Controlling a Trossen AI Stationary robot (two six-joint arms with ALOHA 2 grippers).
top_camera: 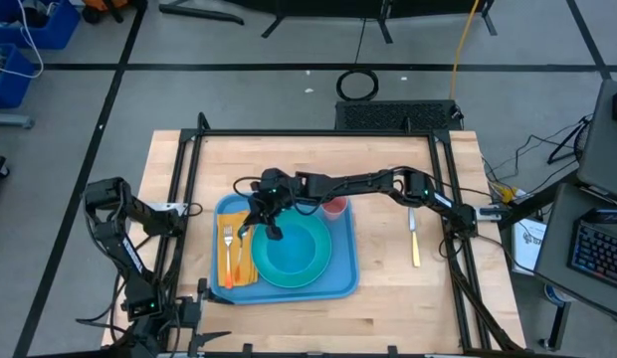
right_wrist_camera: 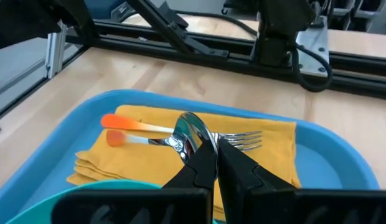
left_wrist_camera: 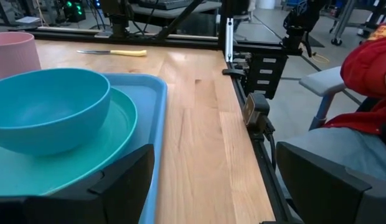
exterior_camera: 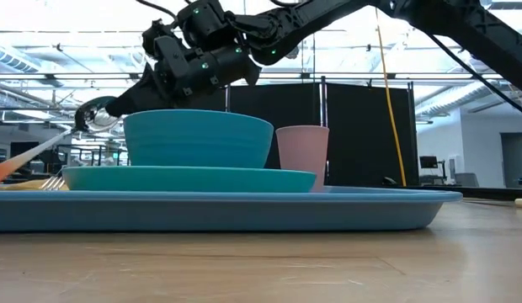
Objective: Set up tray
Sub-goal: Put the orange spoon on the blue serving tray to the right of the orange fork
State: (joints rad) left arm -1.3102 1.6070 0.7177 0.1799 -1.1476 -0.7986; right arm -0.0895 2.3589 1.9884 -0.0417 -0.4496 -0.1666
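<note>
The light-blue tray [top_camera: 340, 278] lies mid-table. On it are a teal plate [left_wrist_camera: 121, 127] with a teal bowl [left_wrist_camera: 50, 109] on top, a pink cup [top_camera: 335, 207] at its far side, and a yellow napkin [right_wrist_camera: 268, 134] with a fork [right_wrist_camera: 246, 140] at its left end. My right gripper [right_wrist_camera: 211, 149] reaches across the tray and hangs over the napkin, shut on a spoon [exterior_camera: 91, 116] with a white-to-orange handle. My left gripper [left_wrist_camera: 215, 186] waits open at the table's left edge, with nothing between its fingers. My right gripper pinches the spoon's bowl end [right_wrist_camera: 192, 134] between its two fingertips, coming from the table's right and slanting down. The bowl sticks out past the tips. The handle [exterior_camera: 34, 151] slants down toward the napkin; whether its orange end touches the napkin I cannot tell.
A yellow-handled knife [top_camera: 414, 241] lies on the bare wood right of the tray. Black frame rails [top_camera: 318, 134] run along the table's far and side edges. A person in red [left_wrist_camera: 370, 68] sits beyond the table's edge in the left wrist view.
</note>
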